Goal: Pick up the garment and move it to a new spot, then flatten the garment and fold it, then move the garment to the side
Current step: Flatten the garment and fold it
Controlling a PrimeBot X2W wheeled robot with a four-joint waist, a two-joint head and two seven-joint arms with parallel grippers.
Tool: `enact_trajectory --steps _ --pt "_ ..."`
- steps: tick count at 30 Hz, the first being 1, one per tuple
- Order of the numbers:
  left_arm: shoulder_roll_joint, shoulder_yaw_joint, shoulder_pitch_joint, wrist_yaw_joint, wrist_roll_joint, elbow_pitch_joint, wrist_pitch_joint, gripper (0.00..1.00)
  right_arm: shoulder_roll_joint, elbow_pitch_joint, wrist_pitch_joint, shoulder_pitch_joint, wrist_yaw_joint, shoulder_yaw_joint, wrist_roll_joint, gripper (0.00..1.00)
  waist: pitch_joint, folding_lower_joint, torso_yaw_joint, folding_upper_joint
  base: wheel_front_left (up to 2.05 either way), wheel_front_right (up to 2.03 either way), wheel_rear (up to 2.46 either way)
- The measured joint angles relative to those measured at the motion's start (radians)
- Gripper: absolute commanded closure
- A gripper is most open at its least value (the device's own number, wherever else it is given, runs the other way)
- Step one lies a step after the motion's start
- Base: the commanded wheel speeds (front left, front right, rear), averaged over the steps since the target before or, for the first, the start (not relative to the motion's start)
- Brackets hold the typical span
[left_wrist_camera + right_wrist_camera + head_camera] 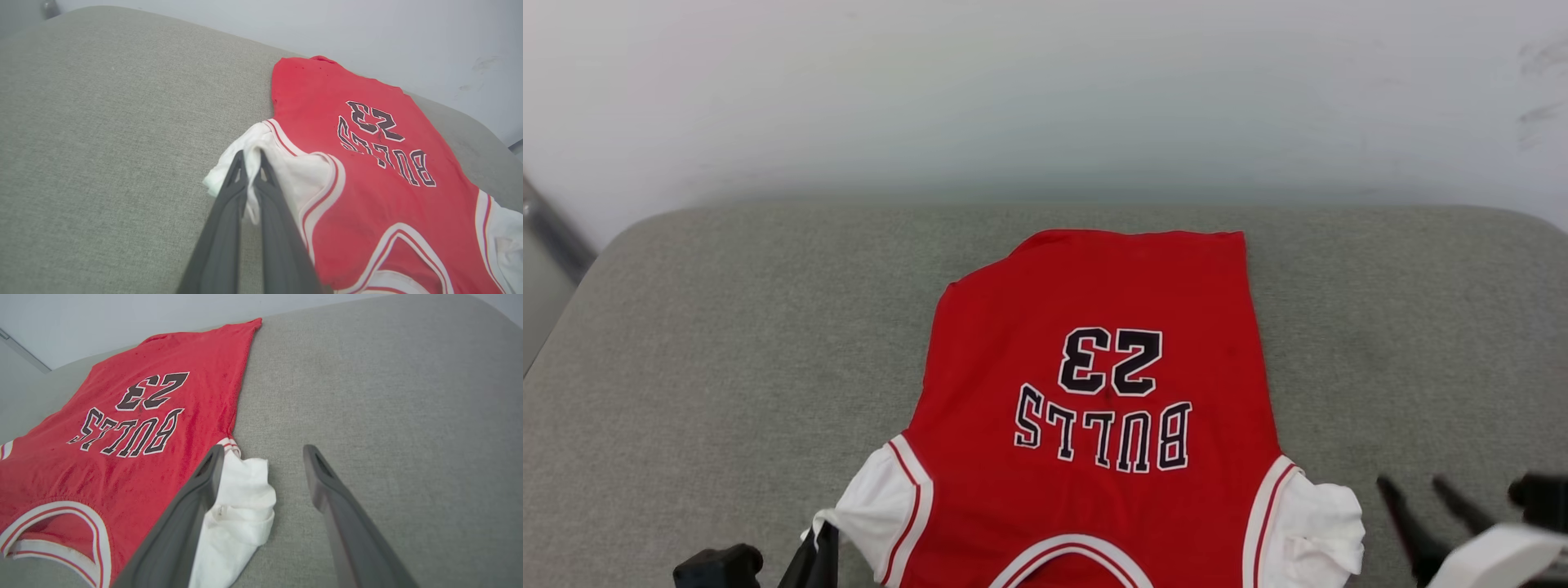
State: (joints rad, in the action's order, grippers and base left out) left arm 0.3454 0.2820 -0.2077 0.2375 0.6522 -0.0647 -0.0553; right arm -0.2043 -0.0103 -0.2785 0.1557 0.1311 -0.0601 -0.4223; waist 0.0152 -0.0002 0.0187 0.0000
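Observation:
The garment [1094,327] is a red jersey with black "BULLS 23" lettering face up, spread on a grey cushioned surface with its neckline toward me. My left gripper [250,155] is shut on the bunched white sleeve [286,167] at the garment's [367,171] left side; in the head view this gripper [821,539] sits at the bottom left. My right gripper [263,451] stands open, its left finger beside the crumpled white right sleeve [241,506] of the garment [143,428], holding nothing. In the head view it [1411,483] lies just right of that sleeve [1327,523].
The grey cushion [686,367] stretches wide on both sides of the jersey and ends in a rounded far edge against a white wall [1045,82]. A dark strip [556,237] runs along the far left corner.

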Motion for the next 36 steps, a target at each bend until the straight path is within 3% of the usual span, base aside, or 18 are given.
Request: enact_trajectory --steps 9,20,24,35,36 --pt "-0.014 0.058 0.133 -0.008 -0.066 -0.08 -0.004 1.0 -0.089 -0.162 -0.016 -0.39 0.0 -0.042 0.022 0.0 -0.112 0.0003 0.066 0.0 0.0 0.0 0.0" --pt "-0.054 0.107 0.287 -0.032 -0.131 -0.124 -0.054 1.0 -0.18 -0.529 -0.266 -0.924 0.0 0.015 -0.002 0.0 -0.329 0.0005 0.173 0.0 0.0 0.0 0.0" --pt "-0.073 0.128 0.323 -0.046 -0.139 -0.132 -0.07 1.0 -0.202 -0.622 -0.362 -1.039 0.0 0.017 0.019 0.0 -0.385 0.0005 0.225 0.0 0.0 0.0 0.0" --pt "-0.109 0.158 0.379 -0.075 -0.142 -0.107 -0.113 1.0 -0.206 -0.772 -0.446 -1.166 0.0 -0.045 0.058 0.0 -0.513 0.0004 0.319 0.0 0.0 0.0 0.0" --pt "-0.114 0.158 0.381 -0.077 -0.139 -0.093 -0.122 1.0 -0.207 -0.8 -0.49 -1.188 0.0 -0.061 0.063 0.0 -0.529 0.0003 0.334 0.0 0.0 0.0 0.0"
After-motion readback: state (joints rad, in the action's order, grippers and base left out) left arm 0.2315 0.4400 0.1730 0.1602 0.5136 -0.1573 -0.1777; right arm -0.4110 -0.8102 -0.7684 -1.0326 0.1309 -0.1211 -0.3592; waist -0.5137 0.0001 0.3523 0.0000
